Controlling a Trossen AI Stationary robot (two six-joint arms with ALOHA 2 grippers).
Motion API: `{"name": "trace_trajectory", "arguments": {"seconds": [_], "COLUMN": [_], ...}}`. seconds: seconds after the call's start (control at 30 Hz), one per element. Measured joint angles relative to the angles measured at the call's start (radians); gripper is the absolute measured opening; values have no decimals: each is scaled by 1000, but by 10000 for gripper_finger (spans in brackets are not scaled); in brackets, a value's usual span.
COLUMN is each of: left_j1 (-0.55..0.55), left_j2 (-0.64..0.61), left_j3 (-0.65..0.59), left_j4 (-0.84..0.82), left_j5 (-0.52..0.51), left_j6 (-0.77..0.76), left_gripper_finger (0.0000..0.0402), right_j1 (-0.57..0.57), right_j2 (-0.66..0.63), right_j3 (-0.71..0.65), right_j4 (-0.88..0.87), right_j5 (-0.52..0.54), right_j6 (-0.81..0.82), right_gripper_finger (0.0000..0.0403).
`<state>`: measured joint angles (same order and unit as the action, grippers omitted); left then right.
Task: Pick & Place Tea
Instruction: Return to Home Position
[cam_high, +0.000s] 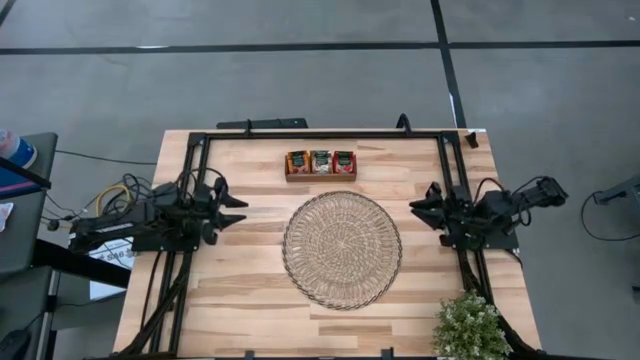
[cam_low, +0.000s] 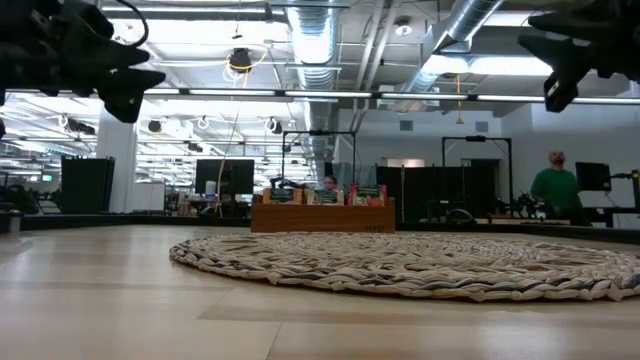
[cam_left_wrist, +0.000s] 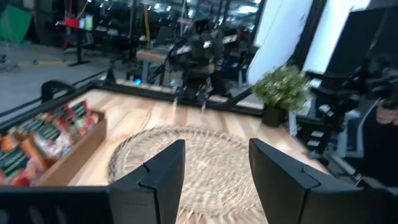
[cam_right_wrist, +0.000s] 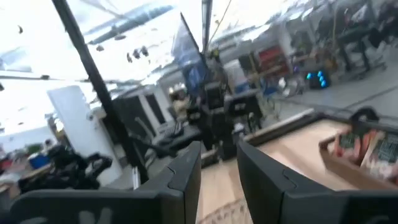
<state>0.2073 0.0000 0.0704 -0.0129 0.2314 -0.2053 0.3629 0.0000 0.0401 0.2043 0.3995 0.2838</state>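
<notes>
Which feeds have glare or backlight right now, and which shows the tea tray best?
High view: even light, no glare; the tea packets in the wooden tray read best here. Low view: ceiling lamps backlight the left gripper and right gripper into silhouettes. Right wrist view: bright glare across the upper left.

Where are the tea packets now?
High view: the tea packets sit inside the brown wooden tray near the table's top edge, centred, just above the round woven mat.

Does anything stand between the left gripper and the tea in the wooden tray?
Nothing visible: only bare table lies between the left gripper and the tea in the wooden tray; the woven mat lies aside.
</notes>
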Motion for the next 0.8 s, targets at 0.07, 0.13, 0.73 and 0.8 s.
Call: {"name": "trace_trajectory", "arguments": {"seconds": [0.07, 0.13, 0.73, 0.8], "left_j1": [0, 0, 0, 0], "left_j2": [-1, 0, 13, 13], "left_j3": [-2, -3, -59, -59], "left_j4": [11, -1, 56, 53], "left_j5": [11, 15, -62, -62], "left_j6": [-11, -21, -153, -194], "left_gripper_finger": [170, 170, 170, 170], "right_j1": [-13, -20, -112, -112], "right_j2": [2, 2, 2, 2], "right_j3": [2, 5, -29, -28], "right_j4": [-23, -52, -146, -148], "right_j5": [-36, -51, -59, -59], "right_j6": [4, 33, 22, 22], "right_gripper_finger": [97, 97, 97, 97]}}
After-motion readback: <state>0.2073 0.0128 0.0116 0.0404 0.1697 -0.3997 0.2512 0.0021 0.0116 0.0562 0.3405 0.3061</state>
